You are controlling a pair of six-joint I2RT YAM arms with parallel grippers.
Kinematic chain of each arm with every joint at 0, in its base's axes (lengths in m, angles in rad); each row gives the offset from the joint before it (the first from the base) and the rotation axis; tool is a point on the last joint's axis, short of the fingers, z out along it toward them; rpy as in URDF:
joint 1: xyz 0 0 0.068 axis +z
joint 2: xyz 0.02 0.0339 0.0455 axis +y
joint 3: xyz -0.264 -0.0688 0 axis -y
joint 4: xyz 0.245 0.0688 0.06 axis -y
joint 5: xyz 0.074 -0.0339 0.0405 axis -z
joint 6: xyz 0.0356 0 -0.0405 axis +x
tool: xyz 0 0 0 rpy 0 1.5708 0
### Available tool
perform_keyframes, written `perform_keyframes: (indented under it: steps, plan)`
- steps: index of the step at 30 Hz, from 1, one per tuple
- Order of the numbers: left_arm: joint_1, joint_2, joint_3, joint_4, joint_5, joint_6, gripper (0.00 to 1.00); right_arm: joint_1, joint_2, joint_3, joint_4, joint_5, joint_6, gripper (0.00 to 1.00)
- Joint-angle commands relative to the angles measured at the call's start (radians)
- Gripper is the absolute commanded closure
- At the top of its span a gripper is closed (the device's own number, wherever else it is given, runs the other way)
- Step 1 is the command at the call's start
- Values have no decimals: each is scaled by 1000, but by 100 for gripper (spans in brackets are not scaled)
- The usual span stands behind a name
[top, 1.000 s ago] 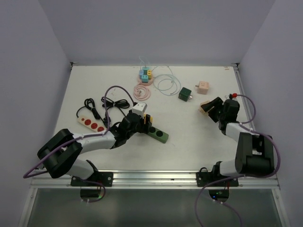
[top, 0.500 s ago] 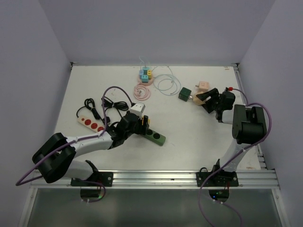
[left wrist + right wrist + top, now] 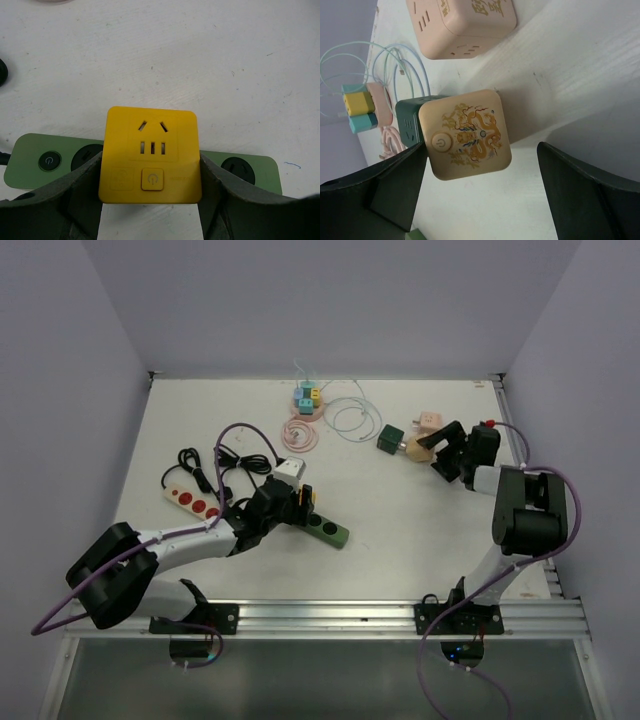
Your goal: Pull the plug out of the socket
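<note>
A yellow cube plug (image 3: 151,155) with a power button stands over the middle of the green socket strip (image 3: 248,167), hiding one socket. My left gripper (image 3: 150,197) is shut on the yellow plug's two sides, both fingers touching it. From above, the plug (image 3: 306,494) and the left gripper (image 3: 299,502) sit at the strip's (image 3: 330,529) upper end. I cannot tell whether the prongs are in the socket. My right gripper (image 3: 485,200) is open at the far right, with a beige dragon-printed cube (image 3: 465,134) resting on the table beside its left finger.
A dark green cube (image 3: 389,439) touches the beige cube (image 3: 420,448), and a pink cube (image 3: 429,421) lies behind them. At left are a cream strip with red sockets (image 3: 190,498) and black cable (image 3: 235,455). A blue-and-yellow block cube (image 3: 291,468), pink coil (image 3: 300,434) and pale cables (image 3: 350,416) lie farther back.
My right arm moved slightly farther back, to the dark green cube, then its jaws spread wide and let go of the beige cube. The left gripper keeps its hold on the yellow plug.
</note>
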Motion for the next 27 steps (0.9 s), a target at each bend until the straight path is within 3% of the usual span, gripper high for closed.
perform_keyframes:
  steps: [1,10,19,24,27]
  plan:
    - [12,-18,-14,-26,-5,-33,87,-9,-62,19,-146,67,-49,6]
    - [12,-32,-14,-42,0,-33,87,-29,-82,8,-201,79,-49,8]
    - [12,-43,-1,-51,9,-26,87,-32,-274,23,-341,127,-121,3]
    - [12,-46,-8,-46,8,-21,87,-10,-410,-59,-303,-19,-173,4]
    - [12,-48,-8,-37,6,-23,89,101,-507,-118,-260,-56,-227,7]
